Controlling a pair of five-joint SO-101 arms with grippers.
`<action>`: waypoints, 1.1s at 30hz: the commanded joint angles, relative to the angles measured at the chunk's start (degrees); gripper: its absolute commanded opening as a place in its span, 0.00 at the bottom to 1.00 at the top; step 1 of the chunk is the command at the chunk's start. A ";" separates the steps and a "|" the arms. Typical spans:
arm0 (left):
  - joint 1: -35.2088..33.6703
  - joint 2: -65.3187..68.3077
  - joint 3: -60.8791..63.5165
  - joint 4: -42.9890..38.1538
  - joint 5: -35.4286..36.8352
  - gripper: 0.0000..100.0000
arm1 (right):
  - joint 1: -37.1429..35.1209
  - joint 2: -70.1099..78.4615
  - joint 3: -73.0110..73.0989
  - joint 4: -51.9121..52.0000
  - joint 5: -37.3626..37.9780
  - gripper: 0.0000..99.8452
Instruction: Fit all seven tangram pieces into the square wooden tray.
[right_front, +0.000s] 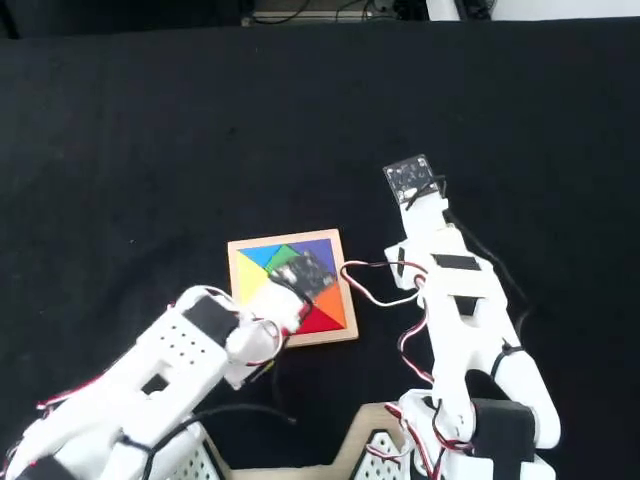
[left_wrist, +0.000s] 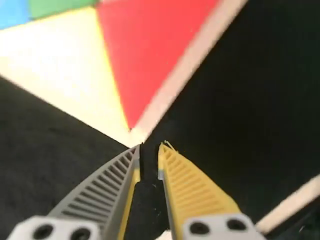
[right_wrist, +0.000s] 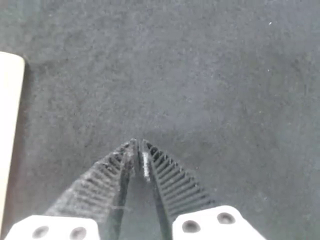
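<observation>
High view: the square wooden tray (right_front: 322, 337) sits at frame centre on the black surface (right_front: 120, 150), with the left arm's wrist over it. The part that shows is filled with coloured pieces.

Left wrist view: the left claw (left_wrist: 150, 150) is closed and empty, its tips at the tray's corner near the red triangle (left_wrist: 150, 50).

Right wrist view: the right claw (right_wrist: 138, 150) is closed and empty above bare cloth.

Fitting looks finished. The next move is probably moving the left claw across to another corner of the tray.

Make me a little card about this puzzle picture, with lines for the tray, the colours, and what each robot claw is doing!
Tray: square wooden tray on the black cloth
Pieces seen inside: red piece, yellow piece, blue piece, green piece, purple piece
Hidden part: the tray's middle, under the left arm
Left claw: shut, empty, beside the tray corner nearest the red piece
Right claw: shut, empty, over bare cloth
</observation>
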 joint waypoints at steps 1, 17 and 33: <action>2.86 2.81 -1.98 0.44 -5.36 0.08 | -0.88 0.31 -1.89 -1.05 0.62 0.01; 5.32 3.69 3.30 -7.12 -9.41 0.05 | 2.90 -0.13 -2.33 -1.23 -0.18 0.01; 0.48 30.86 -13.58 -2.73 -12.04 0.05 | 6.24 -0.13 -3.30 -2.11 -6.68 0.01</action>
